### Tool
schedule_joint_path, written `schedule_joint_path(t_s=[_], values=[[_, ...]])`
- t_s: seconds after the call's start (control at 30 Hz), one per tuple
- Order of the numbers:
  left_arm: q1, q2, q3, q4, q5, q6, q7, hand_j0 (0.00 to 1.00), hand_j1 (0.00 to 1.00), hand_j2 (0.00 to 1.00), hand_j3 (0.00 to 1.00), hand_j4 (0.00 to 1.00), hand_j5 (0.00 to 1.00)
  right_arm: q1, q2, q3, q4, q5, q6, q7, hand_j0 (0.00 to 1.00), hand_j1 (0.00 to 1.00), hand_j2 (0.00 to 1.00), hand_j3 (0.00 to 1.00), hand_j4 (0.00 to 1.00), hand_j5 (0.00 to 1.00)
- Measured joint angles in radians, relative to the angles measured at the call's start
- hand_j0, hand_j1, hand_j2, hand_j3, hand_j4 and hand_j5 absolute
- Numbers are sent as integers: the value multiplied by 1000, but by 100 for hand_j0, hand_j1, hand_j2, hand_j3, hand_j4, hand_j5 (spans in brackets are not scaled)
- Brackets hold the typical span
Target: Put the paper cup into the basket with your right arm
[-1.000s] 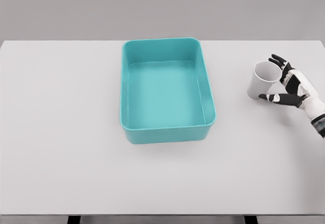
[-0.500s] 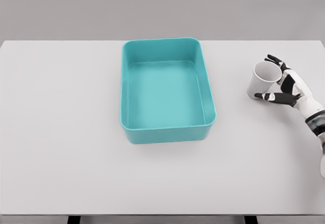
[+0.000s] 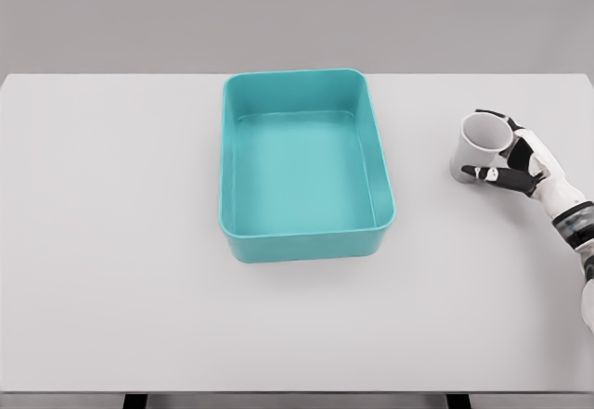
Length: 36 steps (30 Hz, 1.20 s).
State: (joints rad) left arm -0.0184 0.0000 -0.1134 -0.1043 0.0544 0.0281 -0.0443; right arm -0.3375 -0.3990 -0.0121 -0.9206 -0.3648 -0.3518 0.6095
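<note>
At three o'clock from the teal basket point(image 3: 306, 163), on the table point(image 3: 111, 242), the paper cup point(image 3: 476, 147) stands wrapped by the right hand point(image 3: 522, 161), so lifting and placing remain.

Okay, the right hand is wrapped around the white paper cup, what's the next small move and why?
Probably lift it straight up. The right hand appears closed around the white paper cup, which stands on the white table, right of the empty teal plastic basket, whose walls it must clear.
</note>
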Motion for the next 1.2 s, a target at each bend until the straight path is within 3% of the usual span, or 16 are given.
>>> schedule_joint_path(t_s=[0.3,0.57,0.83,1.2], values=[[0,0,0,0,0,0,0,100,100,100,100,100,100,0,-5,3,-10,11,-3,1,60,60,60,60,60,60],[0,0,0,0,0,0,0,100,100,100,100,100,100,2,-11,2,-80,27,-49,1,60,60,60,60,60,60],[0,0,0,0,0,0,0,100,100,100,100,100,100,-3,-7,21,-172,95,-80,1,60,60,60,60,60,60],[0,0,0,0,0,1,0,100,100,100,100,100,100,-60,13,69,-234,216,-153,1,59,59,59,59,59,59]])
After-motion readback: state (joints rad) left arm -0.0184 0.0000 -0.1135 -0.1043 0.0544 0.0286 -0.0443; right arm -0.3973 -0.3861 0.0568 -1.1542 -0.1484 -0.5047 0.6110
